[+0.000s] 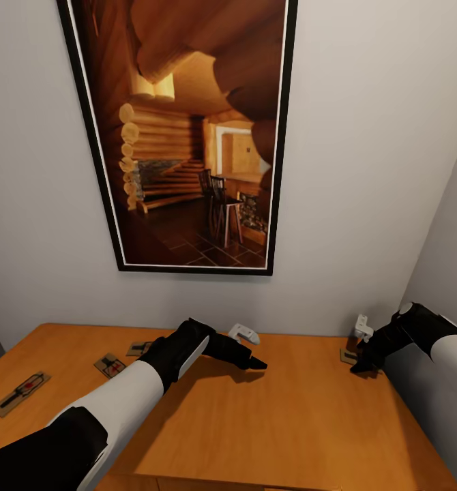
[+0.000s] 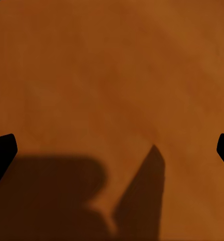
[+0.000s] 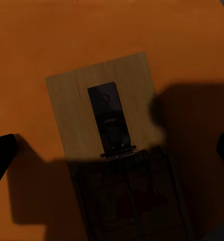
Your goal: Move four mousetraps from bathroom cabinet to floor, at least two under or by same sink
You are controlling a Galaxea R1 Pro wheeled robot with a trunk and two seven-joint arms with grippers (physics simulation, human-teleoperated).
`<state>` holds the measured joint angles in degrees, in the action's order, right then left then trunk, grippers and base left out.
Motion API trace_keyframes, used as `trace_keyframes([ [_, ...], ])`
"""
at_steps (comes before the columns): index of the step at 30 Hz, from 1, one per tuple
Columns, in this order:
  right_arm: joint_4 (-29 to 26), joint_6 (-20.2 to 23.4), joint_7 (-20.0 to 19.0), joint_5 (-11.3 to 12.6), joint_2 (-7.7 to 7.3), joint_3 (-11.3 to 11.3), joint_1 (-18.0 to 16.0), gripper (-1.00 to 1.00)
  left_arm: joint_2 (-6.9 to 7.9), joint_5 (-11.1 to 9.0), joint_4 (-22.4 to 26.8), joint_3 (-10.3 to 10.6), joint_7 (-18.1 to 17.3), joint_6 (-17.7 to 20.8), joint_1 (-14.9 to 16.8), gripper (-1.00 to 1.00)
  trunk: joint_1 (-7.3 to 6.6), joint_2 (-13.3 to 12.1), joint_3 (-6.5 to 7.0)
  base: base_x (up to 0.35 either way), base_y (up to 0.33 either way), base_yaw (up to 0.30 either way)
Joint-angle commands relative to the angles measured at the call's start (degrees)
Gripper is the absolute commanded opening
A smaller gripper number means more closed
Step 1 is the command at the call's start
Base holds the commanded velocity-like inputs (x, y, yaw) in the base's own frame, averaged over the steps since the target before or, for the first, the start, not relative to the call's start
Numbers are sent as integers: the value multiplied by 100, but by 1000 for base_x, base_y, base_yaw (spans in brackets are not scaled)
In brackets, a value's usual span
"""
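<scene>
A: Head view first. Where's everything rel. to the grippers?

B: Left gripper (image 1: 256,363) hangs over bare wood mid-top of the orange-brown wooden cabinet (image 1: 303,416), w/ nothing under it. Three small flat tan mousetraps with dark wire parts lie well off to its outer side: (image 1: 20,393), (image 1: 110,365), (image 1: 139,348). Right gripper (image 1: 360,365) sits right over the fourth trap (image 1: 348,356), near the wall-side corner. Can't judge the jaws from here.

A: Left wrist view?

B: Fingertips (image 2: 2,153) sit at both edges, spread wide, empty; plain cabinet top between them.

A: Right wrist?

B: Fingers (image 3: 1,153) also spread wide, not gripping. The trap board (image 3: 104,108) lies directly below, between them, slightly skewed, its near half in shadow.

A: So how to do the pick well?

B: My call: twist the wrist to square w/ the board's long edges, descend straight, and close across the narrow width. It's thin, so the tips prob. need to touch the surface first. Watch the side wall nearby.
</scene>
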<state>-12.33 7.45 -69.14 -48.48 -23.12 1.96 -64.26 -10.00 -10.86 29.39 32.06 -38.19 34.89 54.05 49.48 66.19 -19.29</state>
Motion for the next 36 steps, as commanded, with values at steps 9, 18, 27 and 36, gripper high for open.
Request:
trace_keyframes([
  [9, -15, 63, -21, 5, 0, 15, 18, 100, 0, -56, -1, 19, 13, 45, 9, 100, 24, 44, -28, 0, 0, 0],
  [18, -15, 63, -21, 5, 0, 15, 18, 100, 0, -56, 3, 19, 13, 46, 9, 100, 24, 44, -28, 0, 0, 0],
  [27, -9, 52, -21, 6, 8, 15, 18, -100, 0, -56, -3, 19, 13, 44, 9, 100, 24, 44, -28, 0, 0, 0],
  [36, -11, 63, -21, 14, 16, 13, 18, -100, 0, -56, -4, 19, 13, 44, 9, 100, 24, 44, -28, 0, 0, 0],
])
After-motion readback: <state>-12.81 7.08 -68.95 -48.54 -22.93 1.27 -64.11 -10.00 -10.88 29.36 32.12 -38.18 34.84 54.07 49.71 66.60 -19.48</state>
